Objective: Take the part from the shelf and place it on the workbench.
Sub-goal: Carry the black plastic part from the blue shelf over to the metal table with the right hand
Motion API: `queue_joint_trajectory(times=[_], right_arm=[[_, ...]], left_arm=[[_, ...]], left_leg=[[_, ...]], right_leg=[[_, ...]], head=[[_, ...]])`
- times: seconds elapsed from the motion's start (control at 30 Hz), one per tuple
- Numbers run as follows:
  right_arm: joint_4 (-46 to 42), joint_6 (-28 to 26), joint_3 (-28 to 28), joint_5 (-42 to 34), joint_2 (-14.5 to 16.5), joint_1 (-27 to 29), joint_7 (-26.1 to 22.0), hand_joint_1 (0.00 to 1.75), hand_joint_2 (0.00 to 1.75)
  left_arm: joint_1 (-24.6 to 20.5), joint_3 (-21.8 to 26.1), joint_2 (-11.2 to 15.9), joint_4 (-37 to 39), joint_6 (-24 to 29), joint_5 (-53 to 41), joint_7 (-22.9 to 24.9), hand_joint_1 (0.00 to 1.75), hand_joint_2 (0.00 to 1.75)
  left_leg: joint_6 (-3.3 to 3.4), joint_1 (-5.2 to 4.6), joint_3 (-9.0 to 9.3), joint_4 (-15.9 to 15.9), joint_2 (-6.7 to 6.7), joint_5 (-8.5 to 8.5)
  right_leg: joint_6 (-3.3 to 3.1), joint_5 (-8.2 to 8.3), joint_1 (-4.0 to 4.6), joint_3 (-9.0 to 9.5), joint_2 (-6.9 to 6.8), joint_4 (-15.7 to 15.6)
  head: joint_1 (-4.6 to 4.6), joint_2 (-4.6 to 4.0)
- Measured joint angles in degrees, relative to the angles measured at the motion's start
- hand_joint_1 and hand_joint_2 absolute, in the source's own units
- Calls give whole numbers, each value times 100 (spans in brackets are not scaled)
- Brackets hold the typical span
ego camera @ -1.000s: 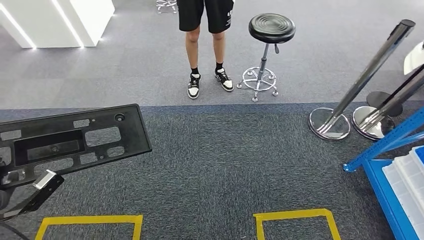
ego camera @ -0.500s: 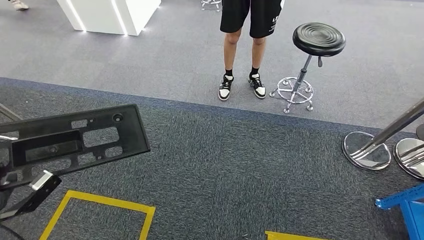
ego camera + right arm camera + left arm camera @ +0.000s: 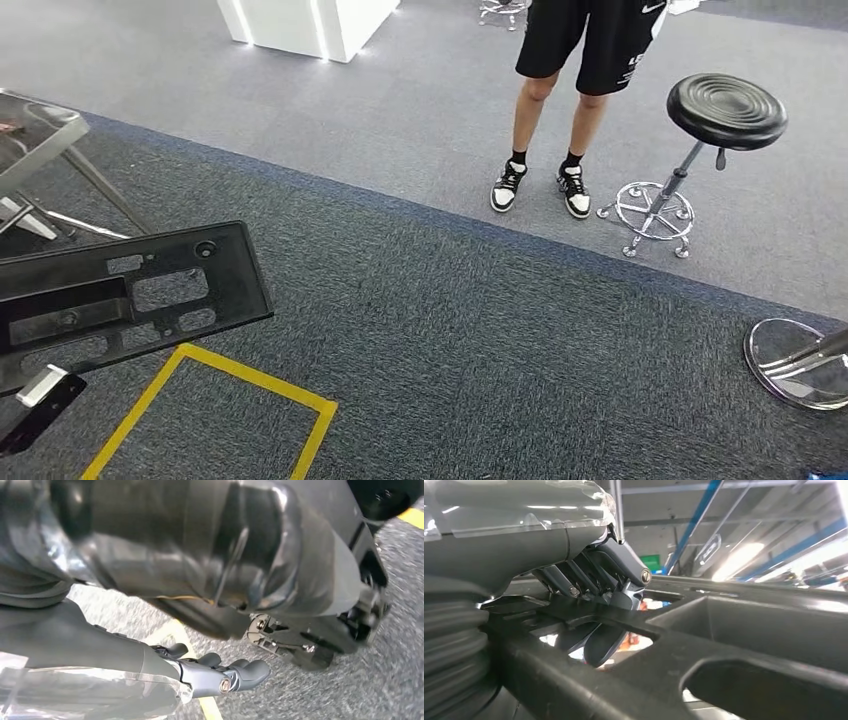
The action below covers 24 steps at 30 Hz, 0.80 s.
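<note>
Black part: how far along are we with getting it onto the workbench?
Pickup looks done: the left hand holds the black part, clear of any shelf. It is being carried above carpet. Placing remains; a table corner shows ahead-left, possibly the workbench.

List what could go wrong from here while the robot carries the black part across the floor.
The black part juts far past the left hand holding it, so its free end might clip the metal frame close by at the left. A person and a stool stand ahead; a turn that way could bring the part near them. The hand's fingers reach through one opening, so the long part might twist or slip.
</note>
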Motion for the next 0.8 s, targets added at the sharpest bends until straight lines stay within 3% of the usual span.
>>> queue_joint_trajectory(times=[0.07,0.13,0.17,0.2,0.23,0.27,0.33,0.37,0.43,0.5,0.57,0.63,0.7,0.73,0.8], right_arm=[[-2,0,0,0,5,-9,-12,0,0],[-3,-2,0,0,-1,-7,-17,0,0],[-3,-3,0,0,-5,-4,-12,0,0],[-3,-5,0,0,-11,1,-4,0,0],[-3,-9,0,0,-17,7,6,0,0],[-3,-13,0,0,-21,10,16,0,0],[-2,-22,0,0,-23,13,28,0,0],[-1,-25,0,0,-23,8,31,0,0],[-1,-29,0,1,-21,-8,37,0,0],[-3,-30,0,2,-17,-21,40,0,0],[-4,-28,0,2,-12,-20,41,0,0],[-5,-27,0,1,-10,-14,40,0,0],[-5,-25,0,0,-13,-4,40,0,0],[-5,-23,0,-1,-15,-1,40,0,0],[-5,-19,0,-4,-15,-1,40,0,0]], left_arm=[[-40,8,-3,-8,-1,-22,-9,175,175],[-100,1,-42,-7,-2,-42,-15,175,175],[-115,-8,-68,-5,-1,-46,-21,175,175],[-115,-19,-92,-4,0,-49,-29,175,175],[-115,-31,-114,-2,1,-54,-37,175,175],[-119,-42,-134,1,2,-57,-44,175,175],[-139,-55,-168,3,6,-59,-47,175,175],[-158,-58,-181,7,10,-54,-49,175,175],[-191,-63,-199,17,28,-42,-57,175,175],[-199,-66,-207,28,43,-33,-64,175,175],[-234,-66,-214,36,48,-13,-68,175,175],[-290,-70,-236,48,49,27,-69,175,175],[-310,-86,-269,71,49,63,-69,175,175],[-312,-99,-282,84,49,74,-69,175,175],[-341,-132,-305,112,49,83,-69,175,175]], left_leg=[[36,52,124,-154,-142,72],[68,85,154,-199,-270,96],[73,87,151,-190,-342,90],[69,90,152,-175,-420,77],[55,95,154,-154,-502,60],[36,104,155,-120,-584,36],[-24,121,132,-14,-726,-36],[-56,123,103,42,-783,-68],[-119,135,46,96,-888,-100],[-169,156,24,111,-930,-113],[-228,151,-97,354,-687,-241],[-288,167,-435,1003,-367,-529],[-323,204,-780,1602,-266,-697],[-327,216,-826,1640,-249,-630],[-294,215,-583,1076,-164,-229]], right_leg=[[43,-152,-6,-61,250,238],[64,-448,-20,-413,569,894],[76,-547,-23,-614,629,1216],[88,-548,-25,-752,650,1395],[99,-426,-27,-790,658,1361],[110,-210,-34,-729,678,1128],[129,190,-66,-477,891,435],[123,281,-78,-392,1004,209],[81,271,-69,-346,1111,99],[10,270,-69,-321,987,69],[-56,264,-86,-277,856,29],[-95,237,-77,-245,718,13],[-103,199,-66,-220,576,13],[-99,177,-63,-200,506,13],[-84,127,-58,-134,366,11]], head=[[2,1],[3,1],[3,1],[3,1],[3,1],[3,0],[4,0],[3,-1],[3,-1],[2,1],[1,0],[0,0],[1,1],[0,1],[1,1]])
